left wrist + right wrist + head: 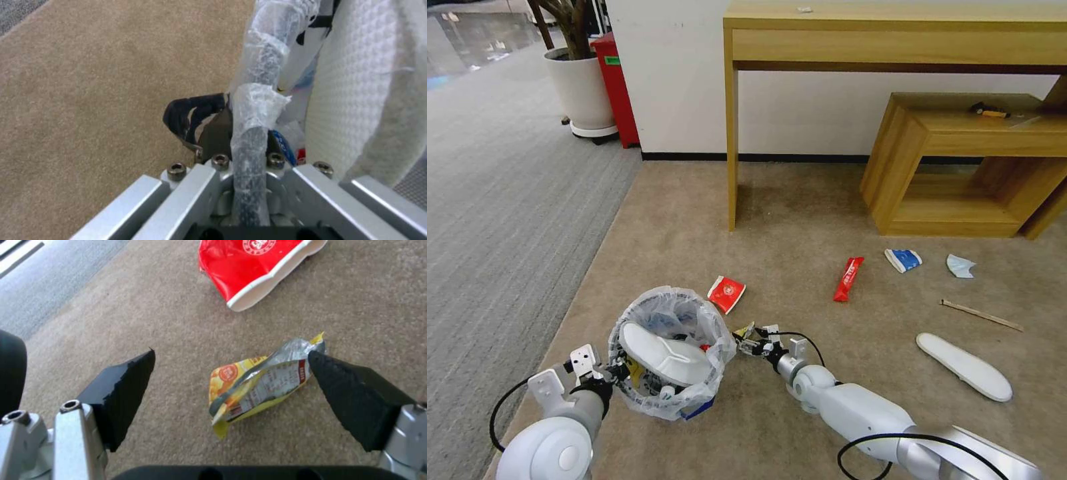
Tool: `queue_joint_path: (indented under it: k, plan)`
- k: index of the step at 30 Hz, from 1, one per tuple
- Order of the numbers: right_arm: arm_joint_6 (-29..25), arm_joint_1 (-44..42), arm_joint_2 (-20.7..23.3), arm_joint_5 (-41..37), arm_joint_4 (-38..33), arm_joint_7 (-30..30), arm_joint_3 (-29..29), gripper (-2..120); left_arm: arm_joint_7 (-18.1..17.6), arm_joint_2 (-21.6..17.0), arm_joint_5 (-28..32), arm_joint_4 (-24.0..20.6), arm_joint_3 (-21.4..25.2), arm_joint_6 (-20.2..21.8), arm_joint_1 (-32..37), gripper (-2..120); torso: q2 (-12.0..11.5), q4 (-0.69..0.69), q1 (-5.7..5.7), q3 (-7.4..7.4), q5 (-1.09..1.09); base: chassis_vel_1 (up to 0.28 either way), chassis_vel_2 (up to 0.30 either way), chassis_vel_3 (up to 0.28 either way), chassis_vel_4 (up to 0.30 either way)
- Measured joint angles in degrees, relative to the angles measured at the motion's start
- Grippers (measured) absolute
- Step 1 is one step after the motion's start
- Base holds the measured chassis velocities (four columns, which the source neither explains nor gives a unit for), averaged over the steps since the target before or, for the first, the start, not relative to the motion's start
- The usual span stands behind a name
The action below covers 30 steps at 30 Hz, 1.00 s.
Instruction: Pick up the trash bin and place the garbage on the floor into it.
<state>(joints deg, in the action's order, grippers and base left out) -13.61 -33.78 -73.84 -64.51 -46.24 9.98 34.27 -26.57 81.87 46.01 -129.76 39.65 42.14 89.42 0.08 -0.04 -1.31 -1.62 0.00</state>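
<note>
Right pincer (231, 390) spread wide, low over the floor (800, 220), straddling a yellow-and-silver snack packet (253, 386); one black fingertip (338, 386) touching the packet's upper corner, other fingertip well apart from it. Packet lying crumpled on the beige carpet, not lifted. Red wrapper (253, 263) with white edge flat on the floor just beyond the right pincer.

Left pincer (242, 133) clenched on the rim of the trash bin (667, 353), rim and clear bag liner (260, 66) pinched between the black fingers. Bin just beside the right pincer, toward the robot's left. Inside the bin: one white slipper (664, 353) propped across the opening, other litter beneath, too jumbled to identify. Cannot tell whether the bin's base rests on the floor.

Farther out from the right pincer, on the floor: long red wrapper (848, 279), blue-white packet (903, 259), pale blue mask (961, 266), wooden stick (980, 315), second white slipper (964, 366). All apart from one another, none touched by either pincer.
</note>
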Motion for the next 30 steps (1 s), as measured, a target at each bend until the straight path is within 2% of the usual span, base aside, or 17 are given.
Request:
queue_joint_path:
  k: [20,27,30]
  plan:
    - [0.1,-1.6,-1.3,1.1,1.5,-2.4,-0.9,87,0.0,0.5,-0.4,-0.2,-0.5,0.0,0.1,0,0.0,-0.01,0.0,0.0,0.0,0.0,0.0,0.0,0.0]
    - [0.5,-1.9,-1.9,1.7,2.1,-3.4,-1.0,78,0.1,0.6,-0.4,-0.5,-0.7,0.0,0.2,0,0.0,-0.01,0.0,0.0,0.01,0.0,0.0,0.0,0.0]
    - [0.5,-2.0,-2.5,2.6,3.3,-3.8,-1.1,66,0.2,0.4,-0.3,-0.7,-0.5,0.0,0.3,0,0.0,-0.01,0.0,0.0,0.0,0.0,0.0,0.0,0.0]
